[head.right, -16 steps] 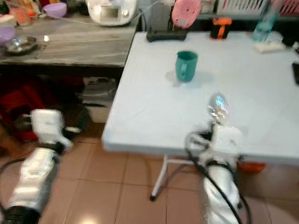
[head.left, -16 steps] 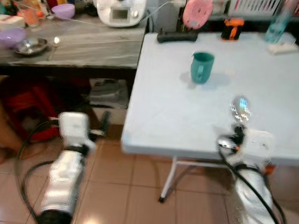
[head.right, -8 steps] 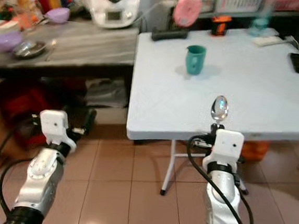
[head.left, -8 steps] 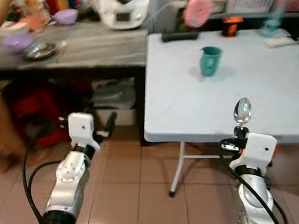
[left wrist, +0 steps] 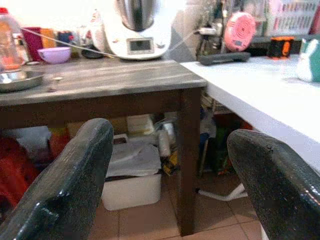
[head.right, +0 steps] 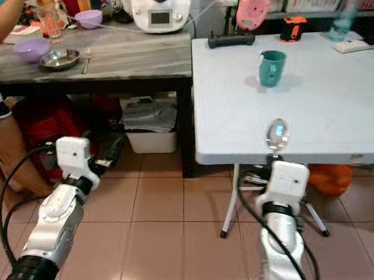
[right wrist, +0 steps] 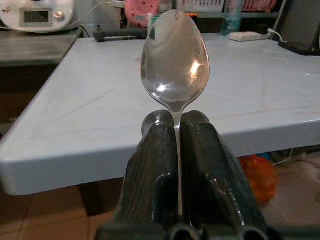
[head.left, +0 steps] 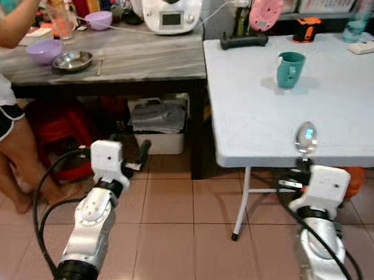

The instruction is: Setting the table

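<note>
The right gripper (right wrist: 176,131) pinches a spoon (right wrist: 175,60) upright between closed fingers, just before the white tabletop (head.left: 347,108) edge. The left gripper (left wrist: 165,165) hangs with fingers wide apart, empty.

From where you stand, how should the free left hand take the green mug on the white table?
Grip the green mug across its body from the side away from its handle, coming in level: it stands upright. The left hand is open.

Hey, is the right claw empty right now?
No, the right claw is shut on the handle of a silver spoon, whose bowl sticks up in front of the white table.
</note>
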You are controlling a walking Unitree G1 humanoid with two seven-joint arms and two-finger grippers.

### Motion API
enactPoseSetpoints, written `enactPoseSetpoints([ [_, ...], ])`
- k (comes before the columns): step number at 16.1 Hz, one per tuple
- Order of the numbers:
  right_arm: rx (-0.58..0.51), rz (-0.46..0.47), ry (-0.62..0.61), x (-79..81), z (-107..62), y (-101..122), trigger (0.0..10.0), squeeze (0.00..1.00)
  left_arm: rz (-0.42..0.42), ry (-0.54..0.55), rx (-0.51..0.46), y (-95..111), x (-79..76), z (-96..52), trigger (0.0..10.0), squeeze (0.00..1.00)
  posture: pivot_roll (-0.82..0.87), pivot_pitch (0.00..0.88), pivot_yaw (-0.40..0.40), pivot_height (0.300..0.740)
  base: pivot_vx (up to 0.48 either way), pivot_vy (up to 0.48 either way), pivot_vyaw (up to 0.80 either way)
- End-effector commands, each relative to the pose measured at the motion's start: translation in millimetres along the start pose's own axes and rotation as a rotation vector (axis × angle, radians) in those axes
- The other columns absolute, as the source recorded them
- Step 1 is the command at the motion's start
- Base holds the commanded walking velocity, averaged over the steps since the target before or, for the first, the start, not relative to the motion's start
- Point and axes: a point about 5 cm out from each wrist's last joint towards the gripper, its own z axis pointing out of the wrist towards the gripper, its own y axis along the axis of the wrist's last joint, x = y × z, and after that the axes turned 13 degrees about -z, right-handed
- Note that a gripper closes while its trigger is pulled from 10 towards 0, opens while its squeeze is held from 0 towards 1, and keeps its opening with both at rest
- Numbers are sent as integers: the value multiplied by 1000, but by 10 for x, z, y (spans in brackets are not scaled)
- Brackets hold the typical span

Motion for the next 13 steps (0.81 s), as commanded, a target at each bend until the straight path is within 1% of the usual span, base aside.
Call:
enactPoseSetpoints([
  [1, -25, 28, 31, 123, 2, 66, 10000, 0, 20, 43, -1, 22, 138, -36, 10000, 0, -114, 22, 107, 740, 0, 375, 0],
  [6, -27, 25, 31, 121, 13, 66, 10000, 0, 19, 29, 5, 6, 88, -13, 10000, 0, -118, 22, 109, 740, 0, 369, 0],
  [11, -31, 33, 30, 122, 24, 72, 10000, 0, 15, 25, 5, 5, 72, 8, 10000, 0, -119, 18, 113, 740, 0, 365, 483],
  [13, -33, 37, 30, 121, 26, 71, 10000, 0, 17, 24, 6, 2, 72, 7, 10000, 0, -118, 18, 112, 740, 0, 366, 0],
])
